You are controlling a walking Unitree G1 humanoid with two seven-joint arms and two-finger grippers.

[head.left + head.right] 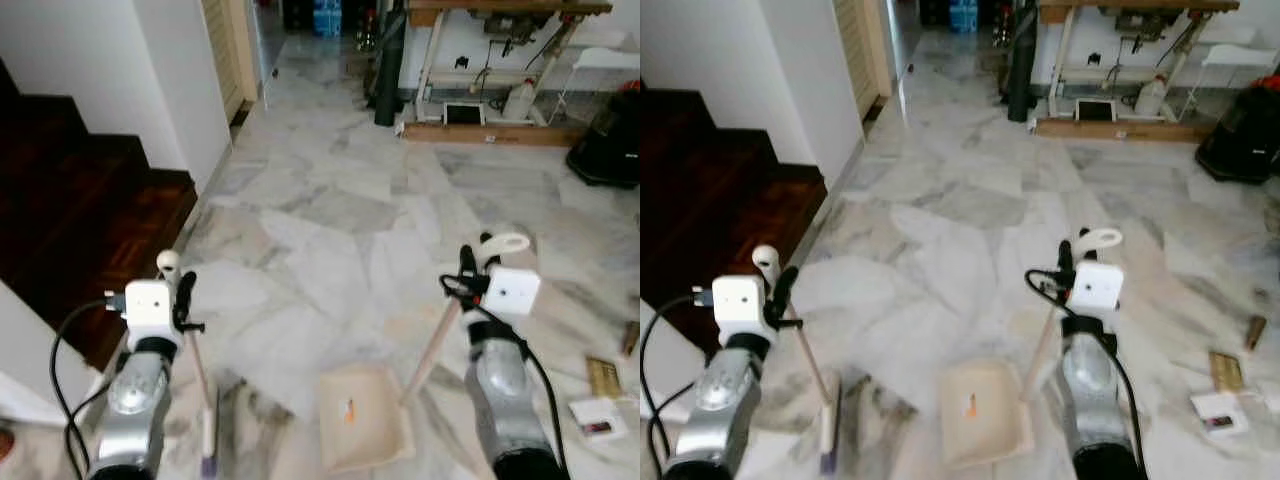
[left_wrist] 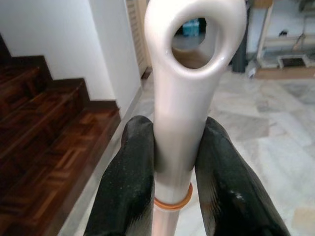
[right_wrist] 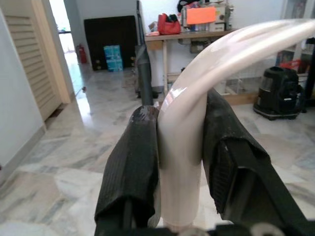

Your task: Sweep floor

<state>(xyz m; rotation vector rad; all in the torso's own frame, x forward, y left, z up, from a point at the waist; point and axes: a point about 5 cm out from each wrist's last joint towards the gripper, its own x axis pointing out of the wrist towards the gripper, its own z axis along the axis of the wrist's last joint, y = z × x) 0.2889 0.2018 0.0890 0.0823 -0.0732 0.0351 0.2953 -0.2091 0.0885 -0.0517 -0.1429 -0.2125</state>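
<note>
On marble floor [image 1: 330, 200], near centre: cream dustpan [image 1: 365, 418] lying flat, small orange scrap [image 1: 348, 409] inside. Right of it, right gripper [image 3: 179, 147] clamped on looped top of dustpan handle [image 1: 440, 335], which slants up from pan. At left, left gripper [image 2: 172, 162] clamped on pale broom handle [image 1: 197, 365] just under its eyelet; broom head [image 1: 209, 440] down on floor, left of dustpan. Dark wooden stairs [image 1: 80, 220] at far left. Far right: table [image 1: 500, 60], black appliance [image 1: 608, 150]. Near right on floor: small packets [image 1: 600, 400].
</note>
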